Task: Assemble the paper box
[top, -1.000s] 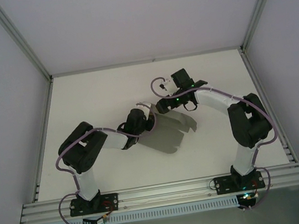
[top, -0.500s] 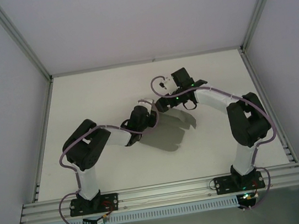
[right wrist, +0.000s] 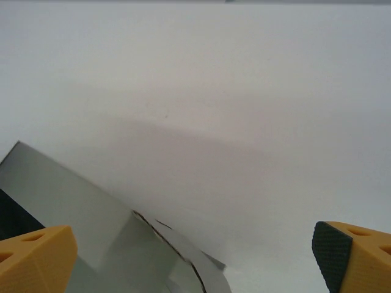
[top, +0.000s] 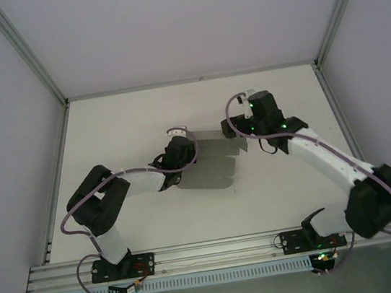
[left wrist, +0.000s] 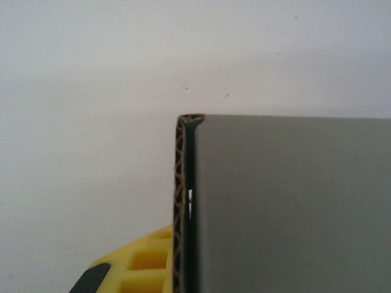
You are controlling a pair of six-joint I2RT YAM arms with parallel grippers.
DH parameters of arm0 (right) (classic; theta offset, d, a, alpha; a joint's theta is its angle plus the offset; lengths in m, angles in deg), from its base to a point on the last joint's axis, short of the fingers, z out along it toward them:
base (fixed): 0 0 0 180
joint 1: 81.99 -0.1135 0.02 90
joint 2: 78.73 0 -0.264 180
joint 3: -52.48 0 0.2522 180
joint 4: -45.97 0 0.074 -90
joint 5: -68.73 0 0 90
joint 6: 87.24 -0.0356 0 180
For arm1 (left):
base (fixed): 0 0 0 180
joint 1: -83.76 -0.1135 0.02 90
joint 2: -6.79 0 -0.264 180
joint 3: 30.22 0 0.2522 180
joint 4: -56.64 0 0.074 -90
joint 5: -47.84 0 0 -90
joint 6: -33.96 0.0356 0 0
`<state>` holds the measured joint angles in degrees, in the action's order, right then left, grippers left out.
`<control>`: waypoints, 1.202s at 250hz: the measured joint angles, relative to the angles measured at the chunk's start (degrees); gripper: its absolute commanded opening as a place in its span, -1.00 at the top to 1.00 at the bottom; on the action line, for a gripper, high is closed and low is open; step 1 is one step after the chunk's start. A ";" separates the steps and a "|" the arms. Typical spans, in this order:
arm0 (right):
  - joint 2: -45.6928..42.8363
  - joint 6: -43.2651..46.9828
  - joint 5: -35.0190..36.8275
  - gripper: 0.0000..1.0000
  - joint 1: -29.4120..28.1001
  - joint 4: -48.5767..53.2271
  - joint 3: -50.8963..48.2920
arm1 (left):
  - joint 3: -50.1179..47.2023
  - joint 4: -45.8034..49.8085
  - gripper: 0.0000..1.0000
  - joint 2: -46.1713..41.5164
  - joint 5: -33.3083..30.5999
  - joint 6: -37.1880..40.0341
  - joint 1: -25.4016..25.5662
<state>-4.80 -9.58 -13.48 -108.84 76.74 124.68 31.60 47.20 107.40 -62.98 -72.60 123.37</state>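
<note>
While L gripper (top: pixel 179 151) clamps paper box (top: pixel 210 168) edge, R gripper (top: pixel 235 130) gapes nearby.

The right gripper (top: pixel 231 131) has backed off to the right edge of the paper box (top: pixel 213 167), its fingers now spread wider and its elbow swung outward. The left gripper (top: pixel 181 164) has clamped the box's left edge.
</note>
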 measured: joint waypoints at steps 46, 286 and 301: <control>-2.82 -4.20 2.32 -1.00 0.04 0.20 -5.64 | 0.55 5.81 1.00 -1.18 -0.83 -2.58 0.07; 12.39 -24.76 6.12 -1.00 -5.01 -21.44 -10.51 | 5.01 16.06 1.00 -2.21 -1.36 -12.13 1.05; 10.84 -24.50 7.17 -1.00 -5.14 -20.50 -11.26 | 5.27 16.22 1.00 -2.23 -1.40 -12.20 1.27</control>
<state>6.04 -34.08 -6.31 -113.98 56.24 113.42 36.86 63.42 105.17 -64.38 -84.80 124.64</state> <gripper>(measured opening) 0.998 0.087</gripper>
